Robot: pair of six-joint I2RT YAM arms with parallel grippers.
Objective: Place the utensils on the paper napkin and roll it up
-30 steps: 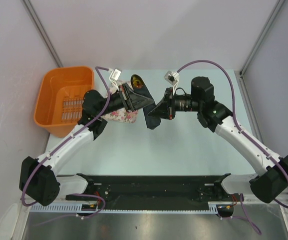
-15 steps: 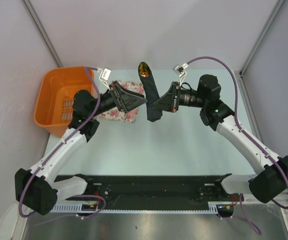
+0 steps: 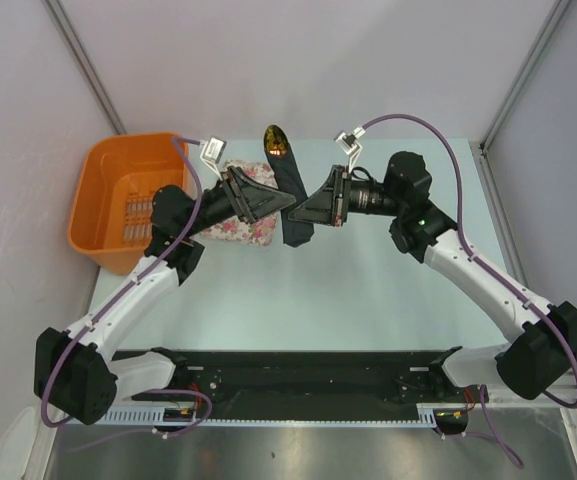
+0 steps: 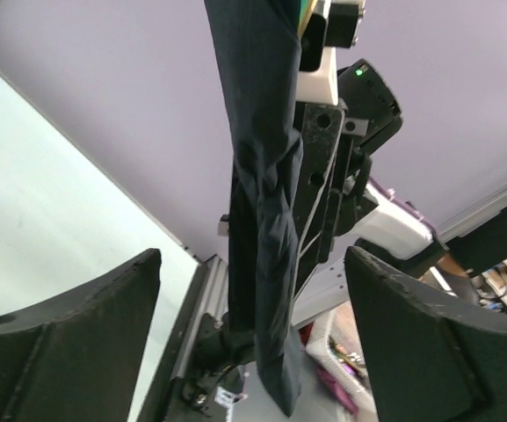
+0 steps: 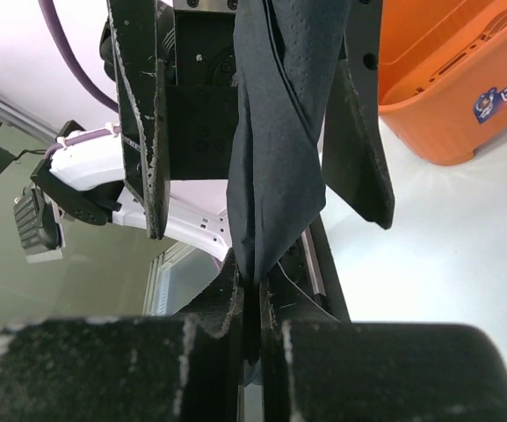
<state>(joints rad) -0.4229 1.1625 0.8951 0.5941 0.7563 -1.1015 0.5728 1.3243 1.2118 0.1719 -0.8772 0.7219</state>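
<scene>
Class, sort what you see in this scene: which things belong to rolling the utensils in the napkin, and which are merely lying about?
Job in hand: black paper napkin, rolled, pinched by the right gripper; gold-headed metal spoon showing at its far end; left gripper, open.
Lying about: pink-and-white floral cloth; orange plastic basket.

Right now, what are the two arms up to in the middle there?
The right gripper is shut on the paper napkin, which is twisted into a long dark roll with the gold head of the utensils poking out its far end. The left gripper faces it, jaws open either side of the roll, not gripping. The floral cloth lies beneath that arm.
</scene>
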